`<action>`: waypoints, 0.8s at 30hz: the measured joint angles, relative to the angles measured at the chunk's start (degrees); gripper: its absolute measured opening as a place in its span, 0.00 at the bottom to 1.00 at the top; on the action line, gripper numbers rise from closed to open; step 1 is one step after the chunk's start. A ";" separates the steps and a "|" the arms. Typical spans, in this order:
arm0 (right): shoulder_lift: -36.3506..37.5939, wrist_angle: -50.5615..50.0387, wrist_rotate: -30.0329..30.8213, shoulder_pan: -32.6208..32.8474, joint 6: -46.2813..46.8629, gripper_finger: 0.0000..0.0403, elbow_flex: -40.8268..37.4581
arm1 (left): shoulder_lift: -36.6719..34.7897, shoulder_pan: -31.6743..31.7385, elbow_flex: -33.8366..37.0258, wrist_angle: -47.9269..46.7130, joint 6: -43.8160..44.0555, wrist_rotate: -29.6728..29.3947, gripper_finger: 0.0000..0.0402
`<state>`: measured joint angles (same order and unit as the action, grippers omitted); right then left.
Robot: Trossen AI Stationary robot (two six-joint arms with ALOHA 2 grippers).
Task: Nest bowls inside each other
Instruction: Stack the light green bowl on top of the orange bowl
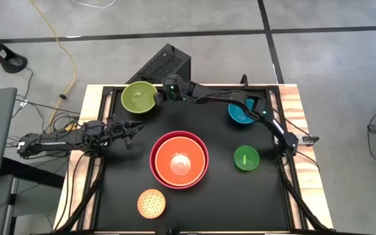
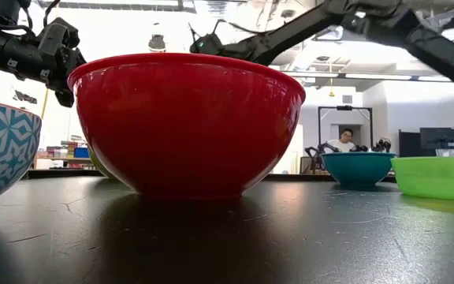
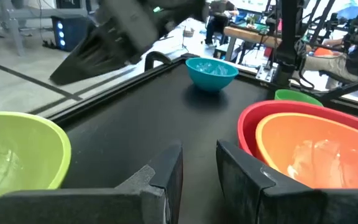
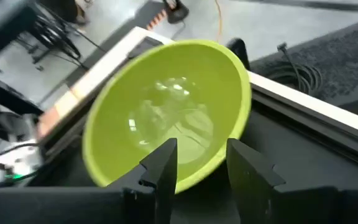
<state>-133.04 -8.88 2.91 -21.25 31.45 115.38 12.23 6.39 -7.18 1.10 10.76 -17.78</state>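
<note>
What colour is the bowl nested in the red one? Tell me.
Orange bowl; the high view shows it best.

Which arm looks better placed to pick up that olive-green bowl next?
The right. Its gripper is at the olive-green bowl, open fingers above the rim. The left gripper waits beside the red bowl, holding nothing.

It was a robotics lab: a seated person [image 2: 342, 140] worked at benches beyond the black table [image 2: 290, 237].
</note>
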 joint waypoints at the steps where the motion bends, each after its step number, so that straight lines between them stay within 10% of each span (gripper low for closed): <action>1: -1.62 -1.19 -0.02 -0.36 -0.03 0.39 2.18 | 0.00 0.00 -0.02 0.00 0.02 0.00 0.22; 24: -12.09 -1.51 0.11 -1.51 1.28 0.61 14.43 | 0.00 0.00 0.00 0.04 -0.67 0.00 0.22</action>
<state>-145.14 -10.39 3.03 -22.76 32.73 129.80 12.23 6.39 -7.18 1.15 10.09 -17.78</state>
